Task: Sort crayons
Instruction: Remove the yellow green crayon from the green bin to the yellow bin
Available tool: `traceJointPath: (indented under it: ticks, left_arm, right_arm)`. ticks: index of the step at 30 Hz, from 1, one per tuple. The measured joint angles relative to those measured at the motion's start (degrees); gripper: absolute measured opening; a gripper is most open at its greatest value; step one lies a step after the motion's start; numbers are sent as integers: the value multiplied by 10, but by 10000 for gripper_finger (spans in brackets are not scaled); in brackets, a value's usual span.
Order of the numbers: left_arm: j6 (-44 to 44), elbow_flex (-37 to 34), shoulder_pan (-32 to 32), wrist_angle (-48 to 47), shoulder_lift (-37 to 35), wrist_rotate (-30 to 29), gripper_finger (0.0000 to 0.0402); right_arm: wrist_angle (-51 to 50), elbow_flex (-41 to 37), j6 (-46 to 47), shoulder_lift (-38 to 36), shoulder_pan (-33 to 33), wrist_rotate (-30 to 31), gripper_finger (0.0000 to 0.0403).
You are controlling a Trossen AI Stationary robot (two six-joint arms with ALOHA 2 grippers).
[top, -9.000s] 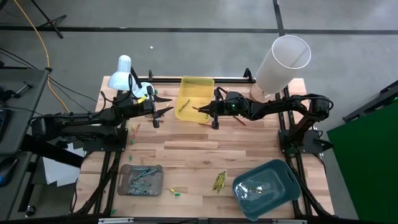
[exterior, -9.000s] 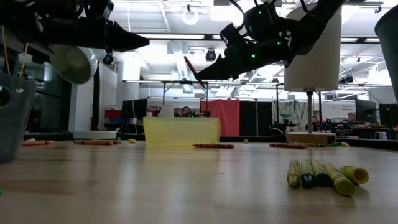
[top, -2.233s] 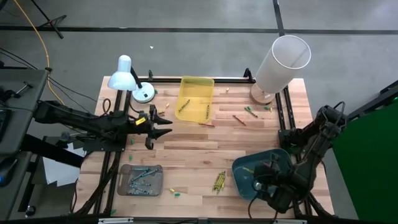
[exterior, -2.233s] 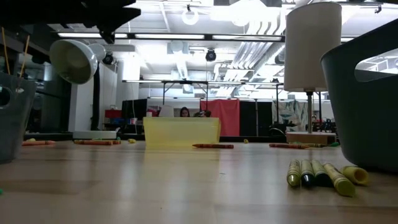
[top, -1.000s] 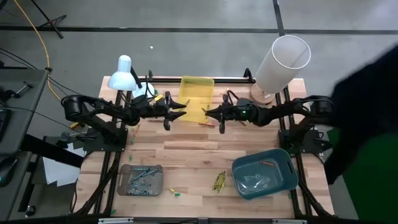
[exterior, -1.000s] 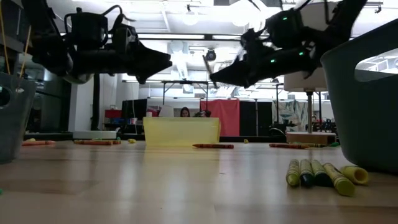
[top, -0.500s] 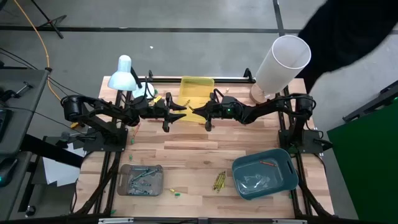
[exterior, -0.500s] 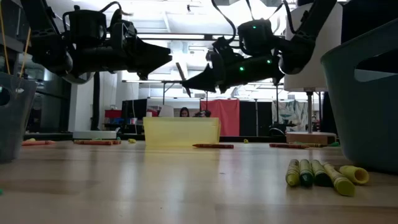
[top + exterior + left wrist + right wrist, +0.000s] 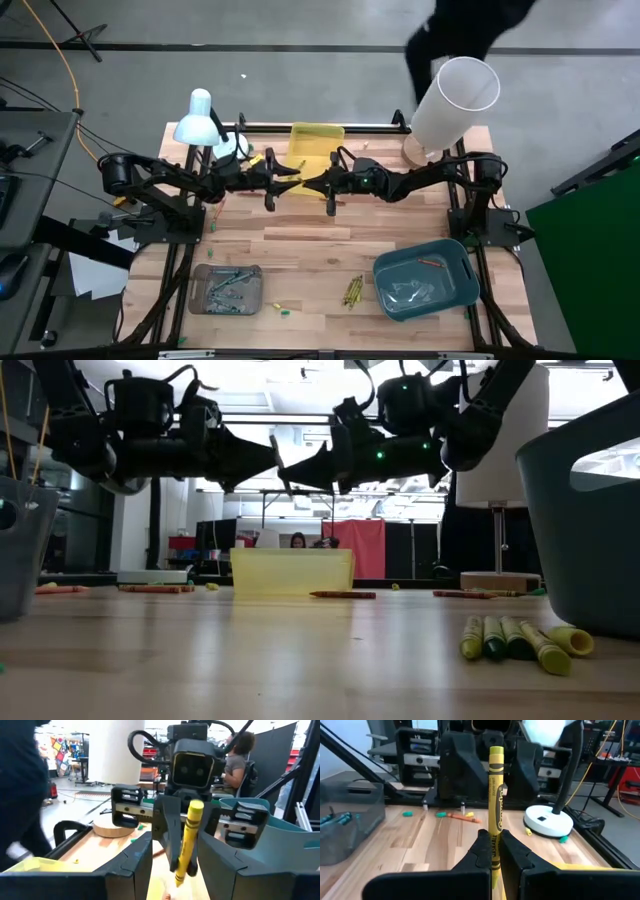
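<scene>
The right gripper [image 9: 496, 851] pinches a yellow crayon [image 9: 495, 827] between its pressed-together fingers, holding it upright above the table. Black print runs along the crayon's paper wrapper; it reads like "Crayola", though the letters are only partly clear. In the high view the right gripper [image 9: 318, 184] sits over the near edge of the yellow tray [image 9: 316, 140], facing the left gripper [image 9: 291, 178], whose fingers are spread with the crayon between them (the two tips are close together but apart). From the left wrist, the same crayon [image 9: 187, 842] shows tilted in the dark fingers opposite.

Further out, a cluster of crayons [image 9: 351, 292] lies on the bare wood near the front edge, between the grey tray [image 9: 227, 289] and the teal tray [image 9: 428, 287], which holds one orange crayon [image 9: 427, 262]. The middle of the table [image 9: 320, 240] is open wood. Loose crayons [image 9: 345, 595] also lie beside the yellow tray. A white lamp [image 9: 197, 118] and a white cylinder [image 9: 453, 102] stand at the back corners.
</scene>
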Motion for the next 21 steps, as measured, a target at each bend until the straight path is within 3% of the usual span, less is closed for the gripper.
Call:
traceJointPath:
  ticks: [5, 12, 15, 19, 21]
  left_arm:
    - [9, 5, -28, 9, 0, -15, 140]
    - [44, 20, -61, 2, 0, -96, 135]
    - [45, 20, -62, 0, 0, -120, 106]
    - [58, 20, -61, -10, 0, -124, 26]
    - [59, 20, -61, -11, 0, -131, 13]
  right_arm:
    - [-1, 8, 11, 0, 0, 5, 0]
    - [-6, 15, 6, 0, 2, 3, 0]
    - [-7, 15, 4, 0, 2, 5, 0]
    - [-11, 15, 2, 0, 2, 9, 6]
    - [-11, 15, 5, 0, 2, 17, 21]
